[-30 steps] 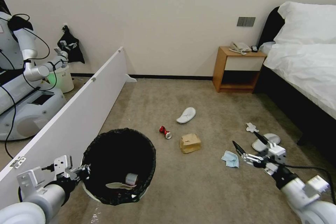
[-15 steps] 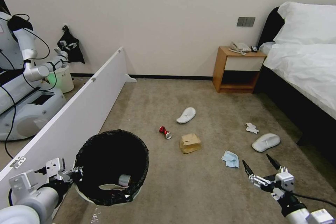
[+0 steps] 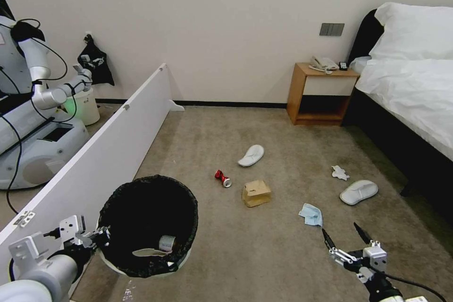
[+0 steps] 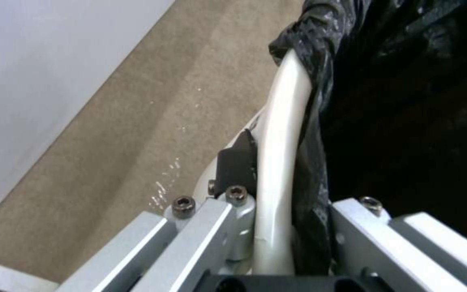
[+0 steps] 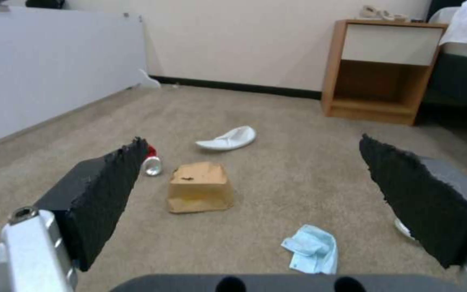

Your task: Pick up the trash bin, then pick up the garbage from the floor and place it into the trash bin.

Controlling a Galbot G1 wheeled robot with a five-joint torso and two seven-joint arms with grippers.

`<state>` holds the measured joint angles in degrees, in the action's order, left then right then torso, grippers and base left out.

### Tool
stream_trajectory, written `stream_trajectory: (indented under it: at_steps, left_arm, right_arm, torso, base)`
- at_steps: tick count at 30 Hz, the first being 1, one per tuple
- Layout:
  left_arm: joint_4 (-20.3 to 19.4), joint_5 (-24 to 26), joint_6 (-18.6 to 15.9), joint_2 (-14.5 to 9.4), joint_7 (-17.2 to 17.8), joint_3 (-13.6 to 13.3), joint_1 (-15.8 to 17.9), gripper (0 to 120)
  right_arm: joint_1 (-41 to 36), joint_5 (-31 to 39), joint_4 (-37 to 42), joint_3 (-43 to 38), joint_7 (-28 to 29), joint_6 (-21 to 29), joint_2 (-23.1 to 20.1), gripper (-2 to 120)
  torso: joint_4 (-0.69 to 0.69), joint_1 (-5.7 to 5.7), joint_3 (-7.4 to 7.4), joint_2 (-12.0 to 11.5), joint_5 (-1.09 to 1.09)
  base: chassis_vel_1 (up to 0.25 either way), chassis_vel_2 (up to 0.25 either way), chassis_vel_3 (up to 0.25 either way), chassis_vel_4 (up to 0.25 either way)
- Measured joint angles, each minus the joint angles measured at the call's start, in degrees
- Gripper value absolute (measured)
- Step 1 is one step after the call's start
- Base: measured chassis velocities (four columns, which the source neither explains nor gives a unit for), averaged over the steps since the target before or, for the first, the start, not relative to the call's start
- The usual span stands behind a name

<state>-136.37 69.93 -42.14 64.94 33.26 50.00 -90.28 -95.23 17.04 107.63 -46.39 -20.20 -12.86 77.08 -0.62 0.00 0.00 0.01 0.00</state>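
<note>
Round white plastic trash bin (image 3: 123,269) with black liner, held off beige carpet floor (image 3: 264,245), rim clamped in left tool (image 3: 96,236). Right of bin: crumpled blue face mask (image 3: 311,213); right tool (image 3: 343,239) wide open, empty, just short of it. Litter-collecting step; next calls for lowering onto mask.

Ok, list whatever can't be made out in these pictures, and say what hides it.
- Bin contents: in the head view the black liner of the trash bin darkens its floor; a small roll and a pale scrap show, the rest doesn't.
- Second slipper: in the right wrist view a finger pad covers most of it.
- Can: label too small to read.
- Left gripper: in the head view its fingertips are hidden by the bin's rim and liner.
</note>
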Motion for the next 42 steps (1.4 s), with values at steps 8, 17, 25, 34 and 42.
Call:
stream_trajectory:
  at_steps: [8, 17, 25, 34, 42]
  left_arm:
    - [-0.7, -0.4, 0.0, 0.5, 0.0, -0.2, 0.1, 2]
    - [-0.2, -0.3, 0.0, 0.8, -0.2, 0.5, 0.0, 2]
    - [0.2, -0.2, 0.0, 0.8, -0.3, 0.6, 0.3, 2]
    - [0.3, -0.1, 0.0, 1.0, -0.3, -0.2, 0.5, 2]
    - [0.0, -0.1, 0.0, 1.2, -0.3, -0.3, 0.4, 2]
  right_arm:
    - [0.9, -0.1, -0.6, 0.3, -1.0, -0.5, 0.1, 100]
    - [1.7, 0.2, -1.5, 0.4, -1.3, -0.5, -0.6, 100]
    - [2.0, 0.3, -2.0, 0.6, -1.4, -0.5, -0.7, 100]
    - [2.1, 0.3, -2.3, 0.5, -1.5, -0.5, -0.7, 100]
    - [1.9, 0.3, -2.4, 0.2, -1.5, -0.5, -0.5, 100]
  torso:
    - [0.0, 0.0, 0.0, 0.0, 0.0]
    - [-0.01, 0.0, 0.01, 0.0, 0.0]
    - [0.0, 0.0, 0.01, 0.0, 0.0]
    - [0.01, 0.0, 0.01, 0.0, -0.01]
    - [0.0, 0.0, 0.0, 0.0, 0.0]
  base:
    - [-0.026, 0.041, 0.037, -0.03]
    - [-0.104, 0.098, 0.096, -0.081]
    - [-0.067, 0.077, 0.064, -0.077]
    - [-0.088, 0.096, 0.088, -0.101]
    - [-0.091, 0.088, 0.083, -0.083]
